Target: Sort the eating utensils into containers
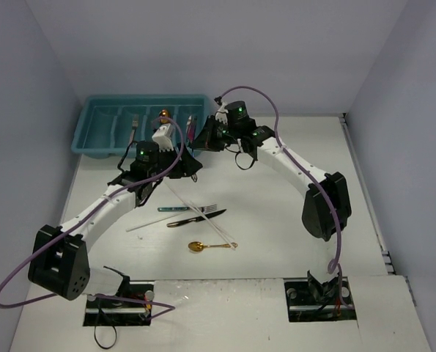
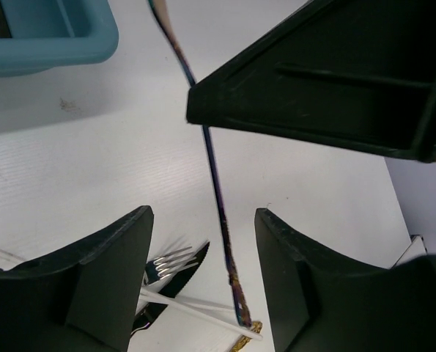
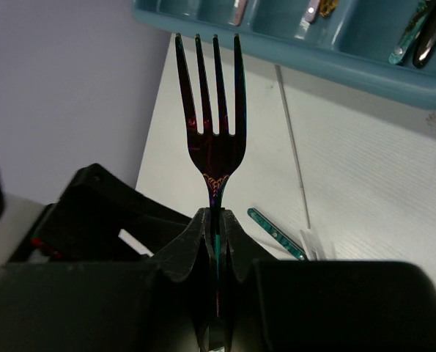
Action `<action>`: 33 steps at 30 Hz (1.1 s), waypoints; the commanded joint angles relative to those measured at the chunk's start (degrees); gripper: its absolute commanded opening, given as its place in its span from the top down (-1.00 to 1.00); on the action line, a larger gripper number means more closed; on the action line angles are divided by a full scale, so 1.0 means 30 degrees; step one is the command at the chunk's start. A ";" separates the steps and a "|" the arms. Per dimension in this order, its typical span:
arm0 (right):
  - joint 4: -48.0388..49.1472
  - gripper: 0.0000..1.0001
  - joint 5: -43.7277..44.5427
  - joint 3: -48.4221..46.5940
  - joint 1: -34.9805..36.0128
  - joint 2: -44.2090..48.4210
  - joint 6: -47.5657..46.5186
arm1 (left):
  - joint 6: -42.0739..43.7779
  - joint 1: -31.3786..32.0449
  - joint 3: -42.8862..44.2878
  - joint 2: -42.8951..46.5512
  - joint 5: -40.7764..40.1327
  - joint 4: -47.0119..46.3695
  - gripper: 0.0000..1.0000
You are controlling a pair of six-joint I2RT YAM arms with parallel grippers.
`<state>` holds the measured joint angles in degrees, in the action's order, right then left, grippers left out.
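Grips | your right gripper [image 3: 216, 216]: fingers clamped on dark iridescent metal fork [image 3: 214, 139], held above white table [image 1: 276, 235] by teal plastic cutlery tray [image 1: 100, 149]'s near-right corner | your left gripper [image 2: 203, 211]: fingers apart, flanking that fork's handle.

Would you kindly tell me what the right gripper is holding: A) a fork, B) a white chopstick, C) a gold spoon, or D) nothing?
A: the right wrist view shows the right gripper shut on the handle of a dark fork, its tines toward the teal tray.
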<state>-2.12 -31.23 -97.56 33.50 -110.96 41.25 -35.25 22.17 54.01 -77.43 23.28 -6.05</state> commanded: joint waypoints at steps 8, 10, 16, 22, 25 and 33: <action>0.2250 1.00 -0.1339 0.0537 0.0815 0.1918 0.0420 | 0.1388 -0.0008 0.0834 0.0392 0.1324 -0.0981 0.68; 0.2386 1.00 -0.1464 0.0615 0.0815 0.1869 0.0449 | 0.1475 -0.0008 0.0786 0.0548 0.1507 -0.0981 0.91; 0.2582 -0.24 -0.2512 -0.0625 0.0131 0.1560 -0.0541 | 0.1141 -0.1113 0.0941 0.1439 0.1433 0.0556 1.00; 0.2465 -0.65 -0.3625 -0.1130 -0.2432 0.2423 -0.2342 | 0.2939 -0.5343 0.3023 0.0824 0.2814 0.4615 1.00; 0.2343 -0.69 -0.3973 0.0139 -0.3678 0.3257 -0.3530 | 0.5900 -0.7144 0.6289 -0.1344 0.2109 0.8058 1.00; 0.2001 -0.71 -0.3278 0.3351 -0.5071 0.5015 -0.6157 | 1.0104 -0.9705 1.4435 -0.8050 0.0929 1.1723 1.00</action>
<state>2.05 -40.34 -90.23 17.53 -100.53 28.17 -13.66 -5.47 88.76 -94.89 27.15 23.28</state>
